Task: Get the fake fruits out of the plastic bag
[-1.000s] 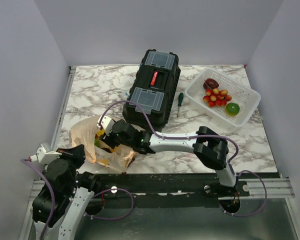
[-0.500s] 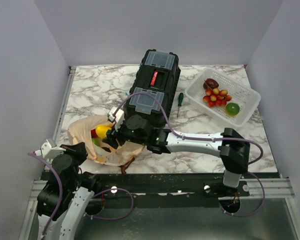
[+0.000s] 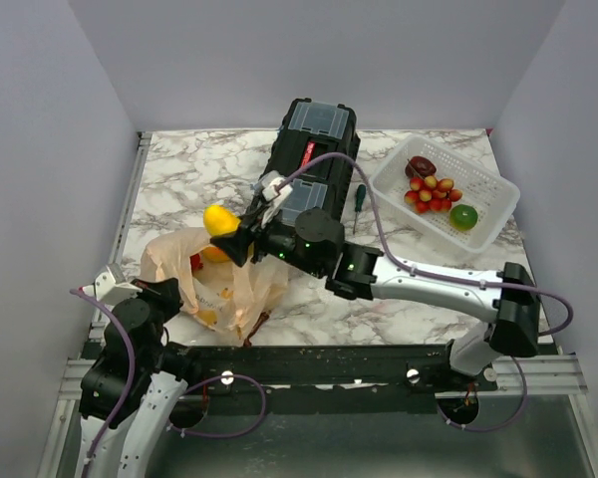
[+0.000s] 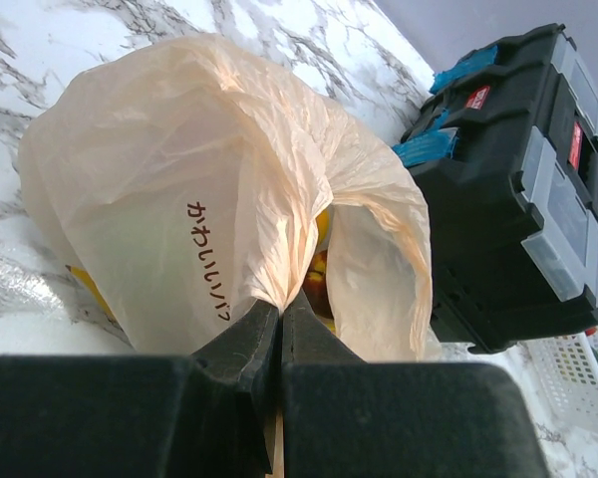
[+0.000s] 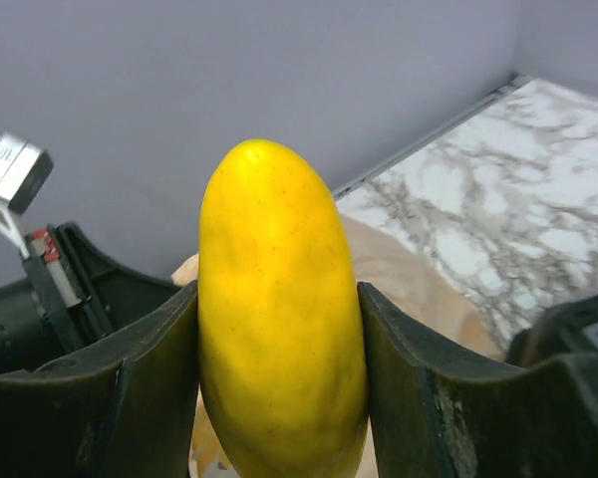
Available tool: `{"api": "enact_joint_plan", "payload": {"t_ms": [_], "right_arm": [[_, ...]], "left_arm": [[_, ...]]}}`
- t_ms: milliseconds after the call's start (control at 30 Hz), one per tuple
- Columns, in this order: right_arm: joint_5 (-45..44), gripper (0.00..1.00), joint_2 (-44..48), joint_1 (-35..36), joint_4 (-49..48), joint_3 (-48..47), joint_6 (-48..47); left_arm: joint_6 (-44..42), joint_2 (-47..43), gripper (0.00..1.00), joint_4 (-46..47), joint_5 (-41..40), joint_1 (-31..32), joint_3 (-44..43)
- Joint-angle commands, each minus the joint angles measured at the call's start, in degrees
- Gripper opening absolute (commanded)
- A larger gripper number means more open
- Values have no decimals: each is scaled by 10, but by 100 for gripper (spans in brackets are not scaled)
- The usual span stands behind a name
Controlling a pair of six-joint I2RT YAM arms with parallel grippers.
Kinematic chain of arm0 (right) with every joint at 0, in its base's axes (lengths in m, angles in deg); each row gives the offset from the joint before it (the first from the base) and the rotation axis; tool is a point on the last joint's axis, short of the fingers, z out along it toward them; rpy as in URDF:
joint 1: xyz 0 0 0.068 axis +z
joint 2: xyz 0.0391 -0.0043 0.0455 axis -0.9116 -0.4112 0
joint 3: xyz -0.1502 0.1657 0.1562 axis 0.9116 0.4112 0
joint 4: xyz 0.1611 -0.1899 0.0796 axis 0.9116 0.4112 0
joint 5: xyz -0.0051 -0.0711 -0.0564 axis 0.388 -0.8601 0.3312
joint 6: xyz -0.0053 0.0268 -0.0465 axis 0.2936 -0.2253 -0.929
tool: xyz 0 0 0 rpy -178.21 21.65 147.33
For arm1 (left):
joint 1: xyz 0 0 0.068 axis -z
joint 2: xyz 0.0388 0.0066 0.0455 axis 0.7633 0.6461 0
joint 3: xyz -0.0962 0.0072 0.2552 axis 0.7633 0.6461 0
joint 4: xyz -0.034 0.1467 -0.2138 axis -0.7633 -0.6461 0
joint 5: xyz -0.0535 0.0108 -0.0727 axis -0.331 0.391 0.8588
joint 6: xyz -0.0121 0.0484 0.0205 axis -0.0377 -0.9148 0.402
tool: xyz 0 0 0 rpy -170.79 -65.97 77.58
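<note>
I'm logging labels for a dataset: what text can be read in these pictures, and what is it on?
"かわいいパ": dark print on the plastic bag, in the left wrist view; it runs into a fold.
Red labels on the black toolbox: too blurred to read.
No other text shows.

Brown "かわいいパ" on plastic bag (image 4: 130, 169)

The plastic bag (image 3: 179, 264) lies front-left of the toolbox (image 3: 314, 149), the screwdriver (image 3: 358, 204) and basket (image 3: 475, 177) to its right.

Glossy smooth plastic yellow fruit (image 5: 279, 309), thin crinkly translucent bag (image 4: 159, 179), matt blk plastic toolbox (image 4: 498, 199).
</note>
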Motion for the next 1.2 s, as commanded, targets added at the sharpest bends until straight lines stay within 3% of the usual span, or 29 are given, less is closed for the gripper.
{"api": "enact_joint_plan", "payload": {"t_ms": [0, 200, 333, 500, 667, 767, 933, 1033, 1167], "right_arm": [[-180, 14, 77, -21, 15, 33, 9], [-338, 14, 201, -152, 56, 157, 40], [-331, 15, 247, -314, 127, 204, 74], [-277, 13, 207, -501, 215, 204, 95], [-224, 12, 105, -627, 286, 150, 96], [-176, 12, 32, -665, 321, 114, 59], [-173, 7, -68, -671, 403, 35, 46], [-199, 8, -97, -672, 433, 11, 58], [-206, 12, -107, -672, 443, 17, 65]], "left_arm": [[-15, -14, 0, 14, 15, 6, 6], [-14, -34, 0, 14, 15, 16, 7], [-12, -40, 0, 14, 13, 24, 8], [-17, -70, 0, 23, 9, 29, 14], [-23, -74, 0, 33, 14, 29, 16], [-35, -65, 0, 36, 33, 23, 12], [-98, -62, 0, 56, 106, -12, -2], [-108, -72, 0, 69, 134, -22, 1], [-117, -58, 0, 92, 164, -86, 11]]}}
